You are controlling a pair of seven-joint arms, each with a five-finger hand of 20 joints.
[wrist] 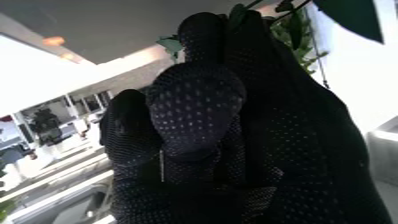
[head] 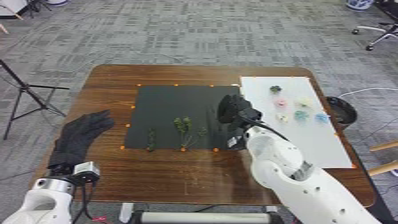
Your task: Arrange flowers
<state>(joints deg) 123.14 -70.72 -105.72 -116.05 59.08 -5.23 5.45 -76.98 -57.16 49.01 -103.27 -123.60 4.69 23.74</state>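
Observation:
In the head view my right hand (head: pixel 233 109) is over the right edge of the black mat (head: pixel 164 102). The right wrist view shows the glove of the right hand (wrist: pixel 197 107) with thumb and fingers closed on a leafy green stem (wrist: pixel 351 17), most of which the glove hides. Several green sprigs (head: pixel 183 131) lie on the mat's lower half. My left hand (head: pixel 82 134) is held left of the mat, its fingers straight. On the white sheet (head: pixel 315 145) are a pink flower (head: pixel 281 102), a yellow one (head: pixel 305 102), a blue one (head: pixel 322 117) and a dark green one (head: pixel 275 89).
The brown table (head: pixel 147 175) carries small orange markers around the mat. A black bin (head: pixel 345 112) stands on the floor beyond the table's right edge. A black tripod (head: pixel 34 97) is on the floor at the left.

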